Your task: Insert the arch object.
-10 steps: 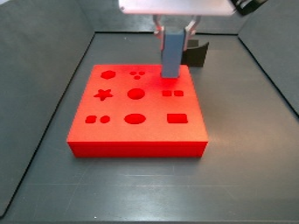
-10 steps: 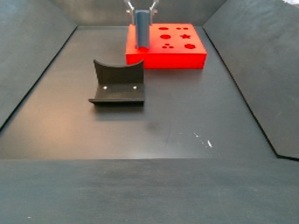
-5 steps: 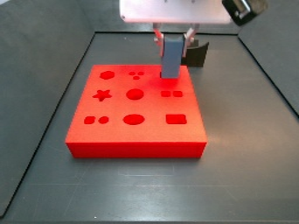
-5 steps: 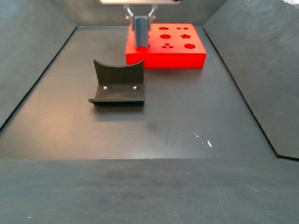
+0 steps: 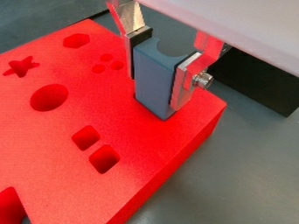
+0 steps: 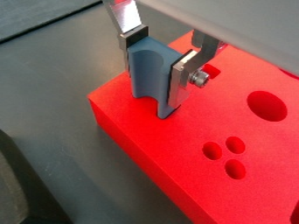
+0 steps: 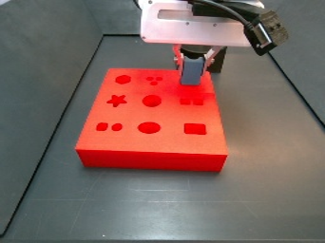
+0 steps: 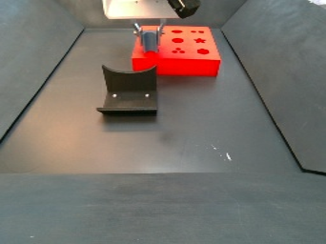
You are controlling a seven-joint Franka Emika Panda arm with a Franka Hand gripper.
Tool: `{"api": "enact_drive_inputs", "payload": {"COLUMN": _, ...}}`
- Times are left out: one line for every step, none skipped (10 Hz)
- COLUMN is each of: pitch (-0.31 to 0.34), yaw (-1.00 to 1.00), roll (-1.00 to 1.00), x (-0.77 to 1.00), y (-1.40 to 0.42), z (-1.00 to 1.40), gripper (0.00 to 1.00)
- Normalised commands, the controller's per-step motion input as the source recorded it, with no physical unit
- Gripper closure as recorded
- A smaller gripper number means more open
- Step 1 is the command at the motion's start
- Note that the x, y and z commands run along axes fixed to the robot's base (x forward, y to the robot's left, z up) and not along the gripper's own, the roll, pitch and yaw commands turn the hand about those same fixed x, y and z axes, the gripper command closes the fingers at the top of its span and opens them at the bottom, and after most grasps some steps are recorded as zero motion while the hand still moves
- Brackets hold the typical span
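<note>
Dark grey surface (image 7: 273, 195) fills a side view, and on it lies the red board (image 7: 152, 150) with its shaped holes. I see the tool (image 7: 192, 66) hanging under the white wrist housing, over the far right part of the board. It is clamped on the arch object (image 7: 192, 73), which reads here as an upright blue-grey block. Just behind the tool a dark piece of the fixture (image 7: 218, 59) shows.

From the side view looking down the length of the surface (image 8: 166, 181), the fixture (image 8: 128, 91) stands on its base plate in the middle, well apart from the board (image 8: 192, 61) at the far end. The tool (image 8: 149, 36) holds the block (image 8: 149, 44) at the board's left near corner.

Both wrist views are close. The silver fingers (image 5: 184, 80) press the block (image 5: 152, 80) from two sides, and its lower end meets the red top near the board's edge (image 5: 70, 122). I cannot tell whether it is sunk into a hole. Its notch is visible to me. The other close-up shows the same grip (image 6: 160, 75): plate (image 6: 184, 75) against block (image 6: 145, 68), beside the board's corner (image 6: 176, 149).
</note>
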Motion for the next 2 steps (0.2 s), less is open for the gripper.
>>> {"api": "enact_drive_inputs", "payload": {"pitch": 0.0, "yaw": 0.0, "roll": 0.01, "x": 0.0, "y": 0.0, "z": -0.02, "gripper": 1.0}}
{"api": "enact_drive_inputs", "payload": {"pitch": 0.0, "yaw": 0.0, "roll": 0.0, "x": 0.0, "y": 0.0, "z": 0.0, "gripper": 1.0}}
